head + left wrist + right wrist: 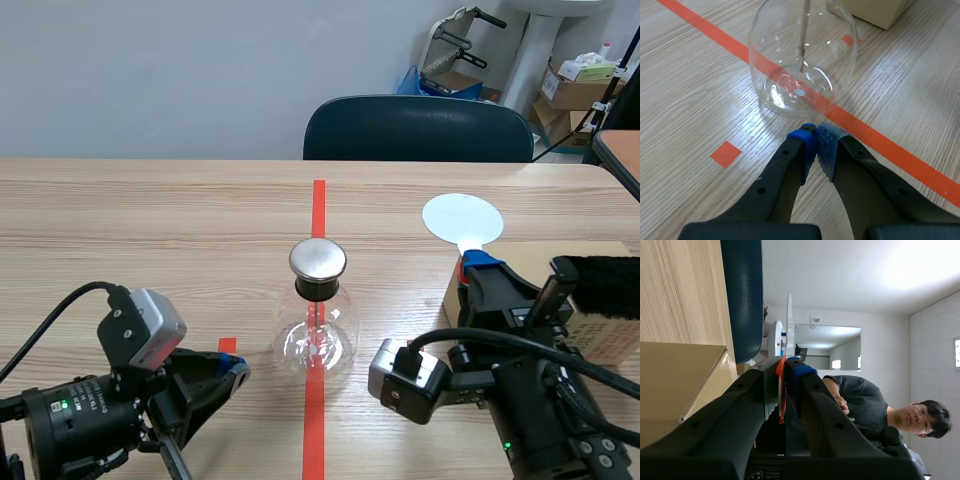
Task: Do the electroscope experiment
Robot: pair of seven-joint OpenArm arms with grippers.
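The electroscope, a clear glass flask with a round metal cap and a thin rod inside, stands on the red tape line mid-table. My left gripper rests low to its left, shut on nothing. In the left wrist view its pads meet just short of the flask's glass wall. My right gripper is turned on its side and shut on the red handle of a white disc paddle. The disc shows edge-on ahead of the right gripper's fingers.
A cardboard box sits at the right with a black furry piece on it, close beside my right arm. A dark chair stands behind the far table edge. The right wrist view shows a seated person beyond the box.
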